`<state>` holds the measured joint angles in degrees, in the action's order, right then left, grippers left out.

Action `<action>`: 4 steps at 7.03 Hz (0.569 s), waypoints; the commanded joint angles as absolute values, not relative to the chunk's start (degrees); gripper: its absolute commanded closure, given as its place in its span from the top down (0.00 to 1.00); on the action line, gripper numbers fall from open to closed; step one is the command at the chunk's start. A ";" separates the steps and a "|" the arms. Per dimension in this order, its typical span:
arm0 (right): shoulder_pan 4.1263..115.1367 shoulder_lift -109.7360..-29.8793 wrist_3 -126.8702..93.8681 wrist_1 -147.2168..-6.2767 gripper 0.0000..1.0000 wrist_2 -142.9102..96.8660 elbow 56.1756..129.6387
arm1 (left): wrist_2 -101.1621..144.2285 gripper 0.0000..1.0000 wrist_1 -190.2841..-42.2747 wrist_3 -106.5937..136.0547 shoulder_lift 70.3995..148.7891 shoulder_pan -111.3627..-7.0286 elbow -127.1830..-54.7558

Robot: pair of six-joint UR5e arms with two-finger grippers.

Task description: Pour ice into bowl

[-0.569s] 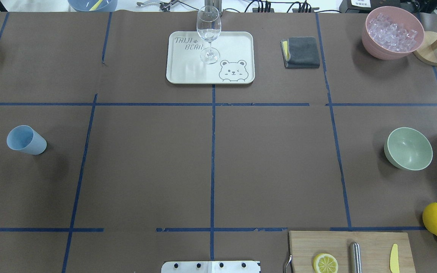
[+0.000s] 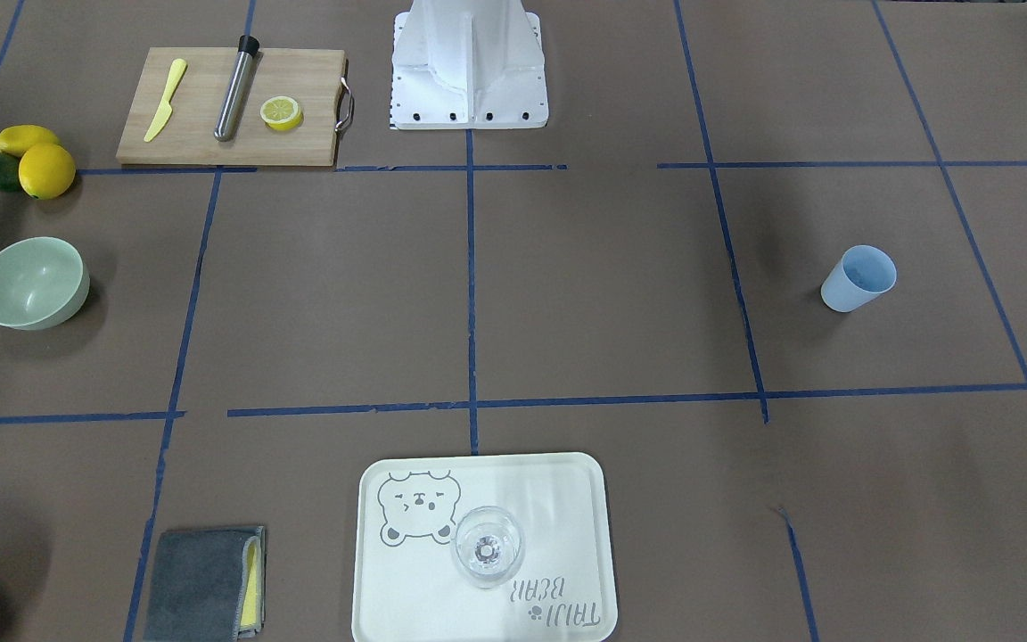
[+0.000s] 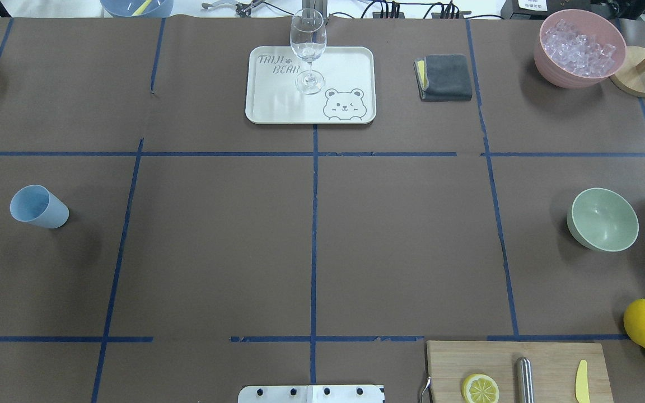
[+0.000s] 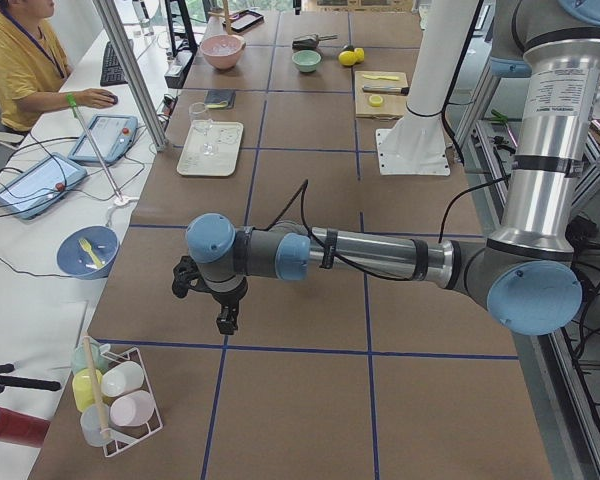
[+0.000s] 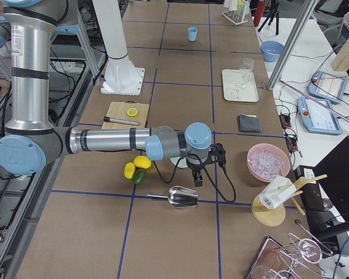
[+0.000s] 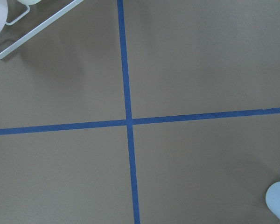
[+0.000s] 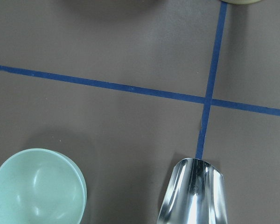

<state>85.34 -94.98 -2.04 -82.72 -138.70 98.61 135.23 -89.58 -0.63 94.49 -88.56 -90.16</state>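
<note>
- The right fingers (image 5: 196,179) point down over the brown, paper-covered desk (image 3: 401,246), just beside the polished steel scoop (image 7: 193,198) lying there. Only the side view shows them, so I cannot tell whether they are apart or together. The left fingers (image 4: 225,320) hover at the desk's opposite end, and their state is equally impossible to tell.
- The step in hand is probably fetching the scoop, as it lies loose and the round pale sage-green bowl (image 3: 602,219) is empty. The handle is the part to take, though the wrist view does not show it. Once the scoop is loaded, its mouth should stay level.
- The bowl stands upright near the scoop on the robot's right. Tipping low over its middle should keep cubes from bouncing out.
- The ice (image 3: 579,45), a heap of small clear cubes, sits in the round pink container (image 3: 555,73) at the far right corner, well apart from the bowl. A shallow load should travel more safely than a heaped one.
- The scoop is mirror-bright metal shaped as a curved open trough, and probably slippery to hold.
- The bowl is matte and plastic-looking with a smooth rounded wall. It looks light and may slide if knocked.
- The ice is glassy and faceted, piled near the rim. The pink container is matte with deep walls.
</note>
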 commanded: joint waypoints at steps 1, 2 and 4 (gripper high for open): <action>85.34 -94.83 -2.02 -82.53 1.00 -138.69 98.44 | 128.25 1.00 -95.86 -0.62 93.26 -88.51 -89.91; 85.34 -94.83 -2.02 -82.53 1.00 -138.78 98.61 | 128.15 1.00 -95.89 -0.53 93.51 -88.51 -90.00; 85.34 -94.92 -2.11 -82.53 1.00 -139.04 98.61 | 128.41 1.00 -99.72 -0.62 94.04 -88.24 -89.83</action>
<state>85.34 -94.89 -2.08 -82.53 -138.86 98.59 128.50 -96.82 -0.63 93.69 -88.40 -89.91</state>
